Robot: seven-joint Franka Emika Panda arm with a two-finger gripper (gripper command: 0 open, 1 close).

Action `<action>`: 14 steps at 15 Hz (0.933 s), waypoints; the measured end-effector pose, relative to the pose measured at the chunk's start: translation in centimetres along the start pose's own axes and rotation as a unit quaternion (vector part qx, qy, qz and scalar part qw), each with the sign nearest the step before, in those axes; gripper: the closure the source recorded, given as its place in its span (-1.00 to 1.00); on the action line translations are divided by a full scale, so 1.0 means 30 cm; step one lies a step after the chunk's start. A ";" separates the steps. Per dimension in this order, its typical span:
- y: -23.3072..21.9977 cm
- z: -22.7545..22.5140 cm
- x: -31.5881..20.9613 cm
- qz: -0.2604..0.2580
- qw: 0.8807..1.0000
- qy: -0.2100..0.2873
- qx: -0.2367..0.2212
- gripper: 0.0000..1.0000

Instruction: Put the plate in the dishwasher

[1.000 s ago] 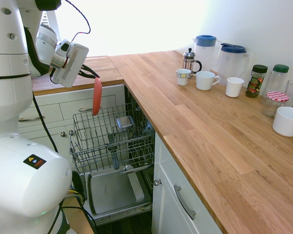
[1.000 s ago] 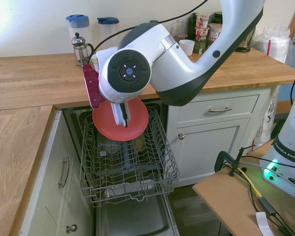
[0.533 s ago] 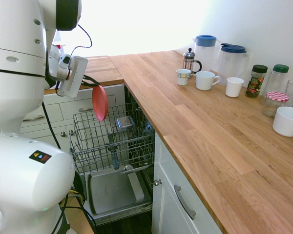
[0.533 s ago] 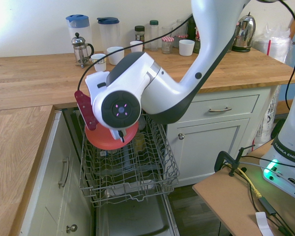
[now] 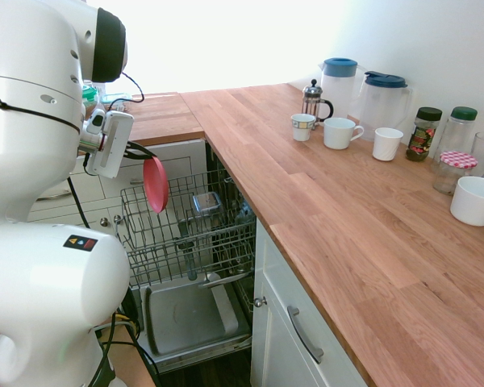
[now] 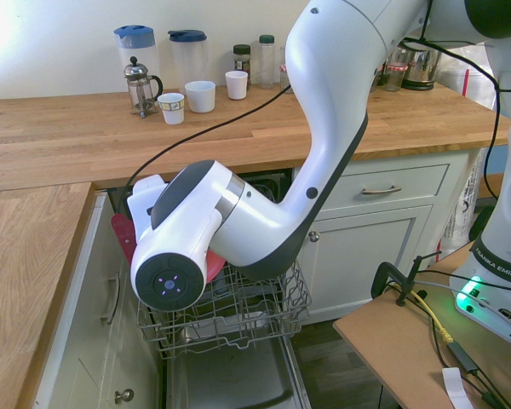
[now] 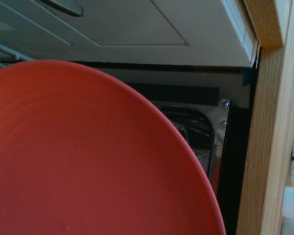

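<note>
first exterior view: gripper point(image 5: 146, 156) pinching the edge of a coral-pink plate point(image 5: 156, 185), held steeply tilted at the dishwasher rack point(image 5: 189, 256); lowered off-line, its rim could catch the wires and twist loose

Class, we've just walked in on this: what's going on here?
A white robot arm is holding a round coral-pink plastic plate by its edge in its closed gripper. The plate is tilted steeply, close over the grey wire rack of the open dishwasher, and the arm hasn't let go of it. White cups, including a plain handleless one, stand on the wooden counter.
</note>
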State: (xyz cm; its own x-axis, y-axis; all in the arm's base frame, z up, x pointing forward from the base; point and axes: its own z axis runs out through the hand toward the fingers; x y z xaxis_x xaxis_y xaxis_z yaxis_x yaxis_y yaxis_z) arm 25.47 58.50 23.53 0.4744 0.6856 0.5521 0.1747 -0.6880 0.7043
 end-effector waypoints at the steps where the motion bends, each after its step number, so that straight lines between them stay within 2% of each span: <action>1: -0.007 -0.001 -0.008 0.007 1.000 -0.004 -0.003 1.00; 9: -0.061 0.026 -0.026 0.063 0.996 -0.022 -0.064 1.00; 14: -0.124 0.085 -0.032 0.078 0.994 -0.032 -0.075 1.00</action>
State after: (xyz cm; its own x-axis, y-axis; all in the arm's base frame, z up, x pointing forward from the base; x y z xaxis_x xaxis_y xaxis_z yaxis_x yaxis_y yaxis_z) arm 26.57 59.80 19.24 0.5410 0.5535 0.6332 -0.0339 -0.7379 0.6740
